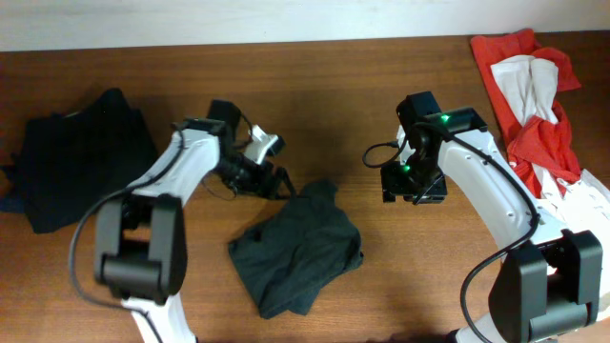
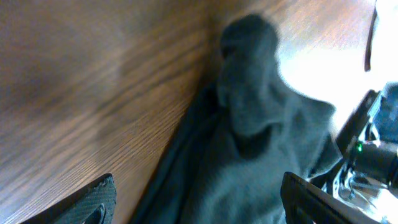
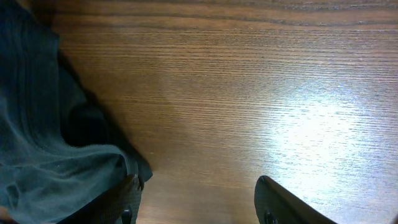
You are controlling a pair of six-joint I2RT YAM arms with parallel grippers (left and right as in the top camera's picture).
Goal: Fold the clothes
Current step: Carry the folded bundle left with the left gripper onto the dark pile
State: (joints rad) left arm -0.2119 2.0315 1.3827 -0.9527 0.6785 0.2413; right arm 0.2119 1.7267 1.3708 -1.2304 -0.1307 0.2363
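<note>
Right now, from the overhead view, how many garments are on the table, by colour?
Black garment: 1
Dark grey garment: 1
Red garment: 1
White garment: 2, one lying on the red, one at the right edge
Total: 5 showing. The red and white heap may hide more.
</note>
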